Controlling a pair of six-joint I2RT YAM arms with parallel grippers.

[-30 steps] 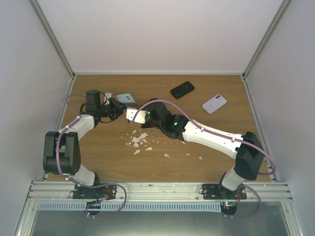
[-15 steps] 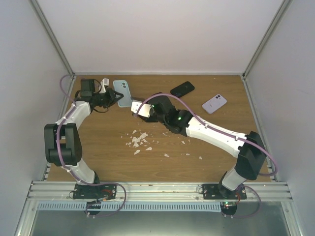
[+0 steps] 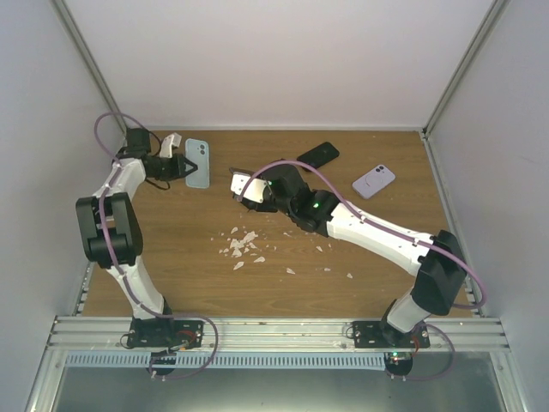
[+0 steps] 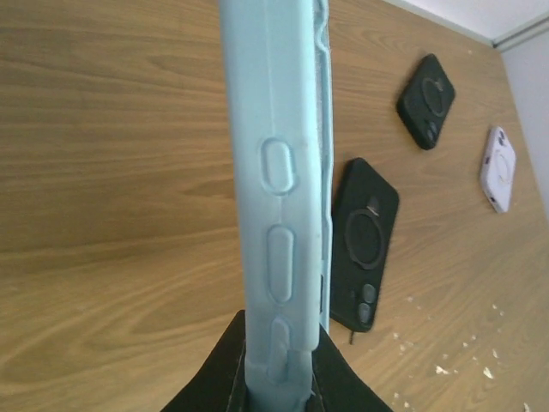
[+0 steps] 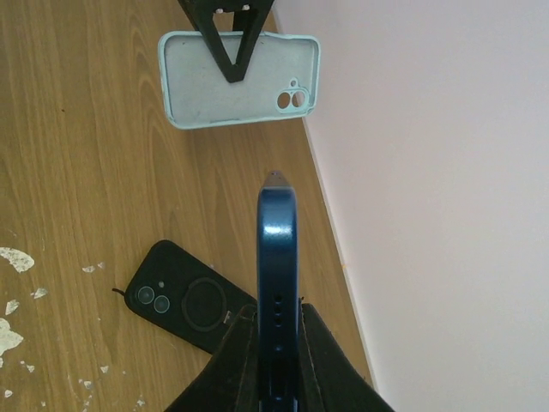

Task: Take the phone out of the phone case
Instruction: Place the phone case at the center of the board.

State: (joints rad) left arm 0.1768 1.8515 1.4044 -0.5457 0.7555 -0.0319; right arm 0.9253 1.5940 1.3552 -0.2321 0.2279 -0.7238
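We see the left tool (image 3: 176,166) clamped on one long side of the empty pale-blue phone case (image 3: 198,161), held above the table (image 3: 171,257) in the upper left of the top view. The right tool (image 5: 278,330) is clamped on the dark-blue phone (image 5: 278,249), held edge-on near frame centre and apart from the case. A black phone (image 3: 317,156) and a lilac phone (image 3: 374,181) lie at upper right.

My wooden table (image 3: 197,283) sits boxed in by plain white walls (image 3: 283,60) on three sides. A metal rail (image 3: 274,330) runs along its near edge, and the light is even and soft.
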